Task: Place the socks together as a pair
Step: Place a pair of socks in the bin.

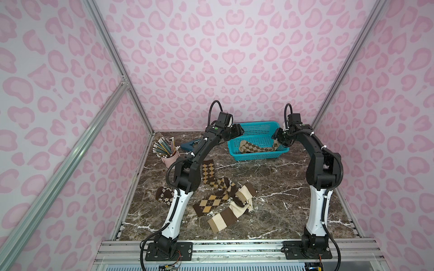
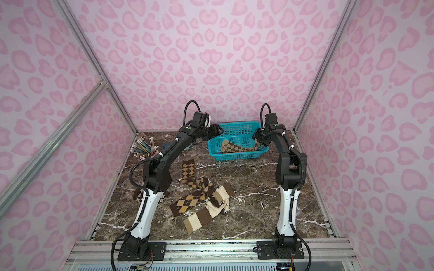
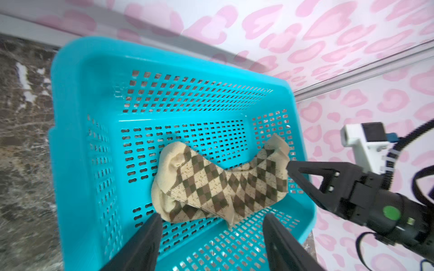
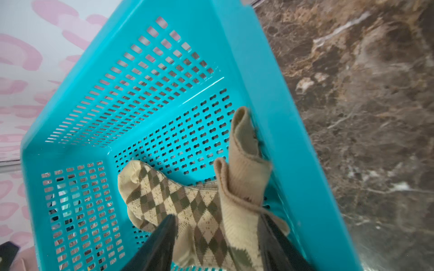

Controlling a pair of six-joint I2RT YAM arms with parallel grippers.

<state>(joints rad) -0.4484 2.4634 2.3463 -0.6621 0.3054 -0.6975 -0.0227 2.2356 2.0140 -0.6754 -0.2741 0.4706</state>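
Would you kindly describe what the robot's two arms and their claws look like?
Both arms match: the left arm and right arm have a white lower shell and black upper links. A ribbed black hose runs along each, held by white ties. A green dot marks each wrist. The left claw and right claw have slim black tapered fingers.

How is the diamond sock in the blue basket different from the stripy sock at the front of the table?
The diamond sock has cream and brown diamonds; the stripy sock has wide cream and brown bands. The diamond sock sits in the basket at the back; the stripy sock lies on the table. The diamond sock's cuff leans up the basket wall; the stripy sock lies flat. Both are cream-and-brown socks.
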